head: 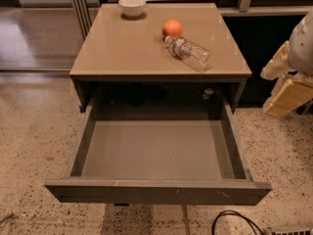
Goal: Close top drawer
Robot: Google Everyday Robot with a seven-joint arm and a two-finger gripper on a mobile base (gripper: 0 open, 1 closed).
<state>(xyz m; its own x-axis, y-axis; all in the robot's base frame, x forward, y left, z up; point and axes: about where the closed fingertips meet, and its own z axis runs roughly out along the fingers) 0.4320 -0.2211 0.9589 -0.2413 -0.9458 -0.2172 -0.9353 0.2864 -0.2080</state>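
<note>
The top drawer (157, 192) is pulled right out toward me, its grey tray bare, its scuffed front hanging over the speckled floor (29, 146). On the cabinet top (122, 50) sit a white bowl (132, 6) at the back, an orange (172, 28), and just beside it a clear plastic bottle (190, 53) lying on its side. The pale gripper (287, 89) hangs at the right edge, well apart from the drawer; whether it is open or closed I cannot tell.

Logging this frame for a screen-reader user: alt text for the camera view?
The top drawer stands pulled far out of the cabinet. The gripper hangs at the right edge, apart from it. On the cabinet top: a bowl, an orange, a bottle on its side.
</note>
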